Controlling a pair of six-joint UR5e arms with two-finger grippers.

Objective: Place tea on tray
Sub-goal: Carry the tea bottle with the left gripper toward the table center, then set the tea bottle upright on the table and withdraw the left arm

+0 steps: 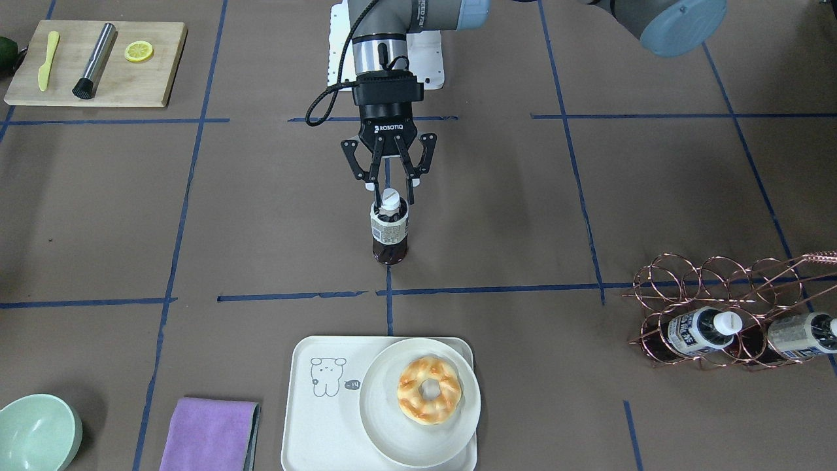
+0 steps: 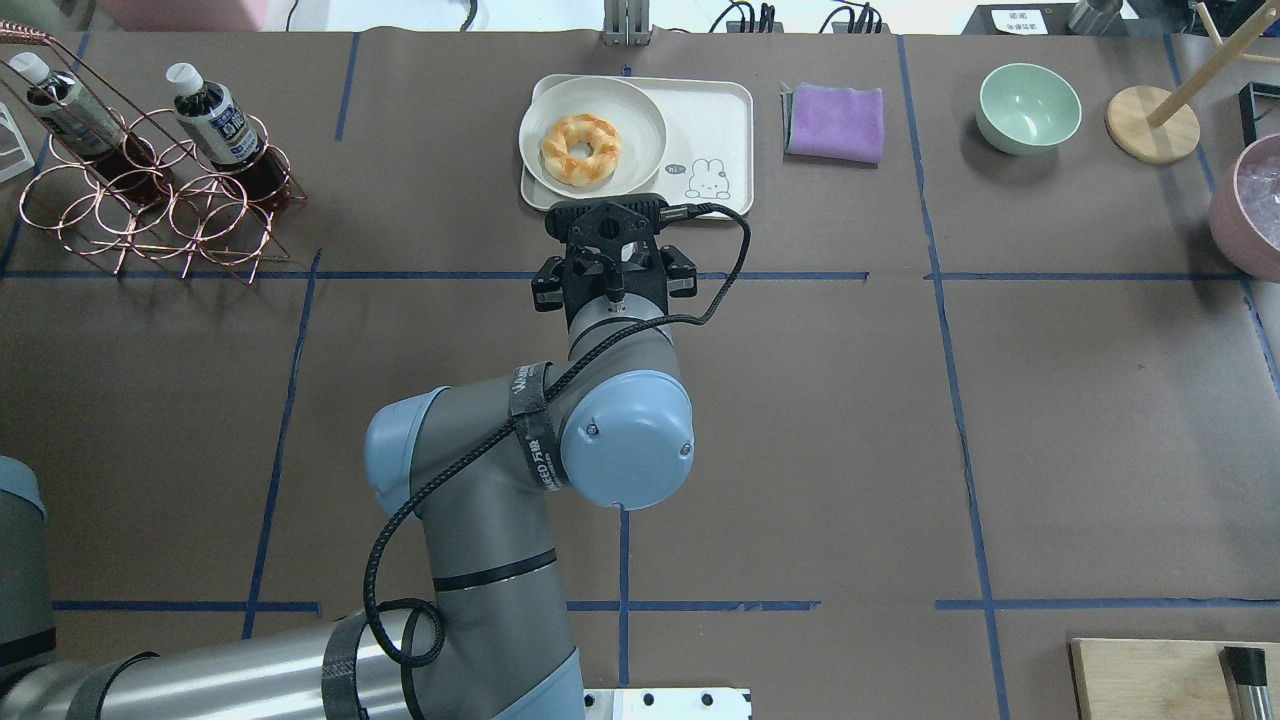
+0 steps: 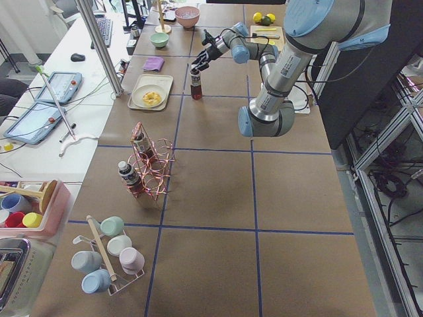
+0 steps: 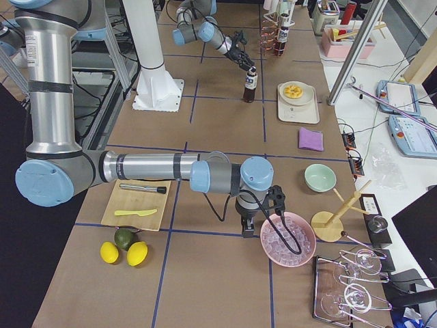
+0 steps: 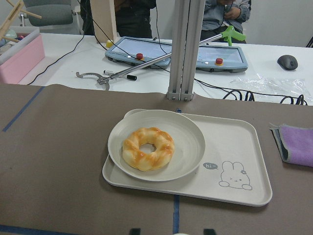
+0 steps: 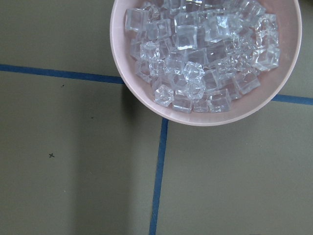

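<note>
The tea [image 1: 390, 229], a small bottle of dark liquid with a white cap and a white-grey label, stands upright in the middle of the table. My left gripper [image 1: 392, 193] comes down from above, and its fingers [image 1: 376, 196] are opening around the bottle's top. The base touches the table. The cream tray [image 1: 314, 418] with the bear drawing lies beyond the bottle, apart from it, and also shows in the left wrist view [image 5: 244, 161]. My right gripper [image 4: 250, 229] hangs beside a pink bowl; it is open.
A round plate [image 1: 451, 432] with a doughnut [image 1: 428, 389] covers half of the tray. A copper wire rack [image 1: 719, 281] holds two more tea bottles [image 1: 703, 327]. A purple cloth [image 1: 209, 435], a green bowl [image 1: 36, 432] and a wooden board [image 1: 98, 62] lie around. The pink bowl holds ice [image 6: 205, 58].
</note>
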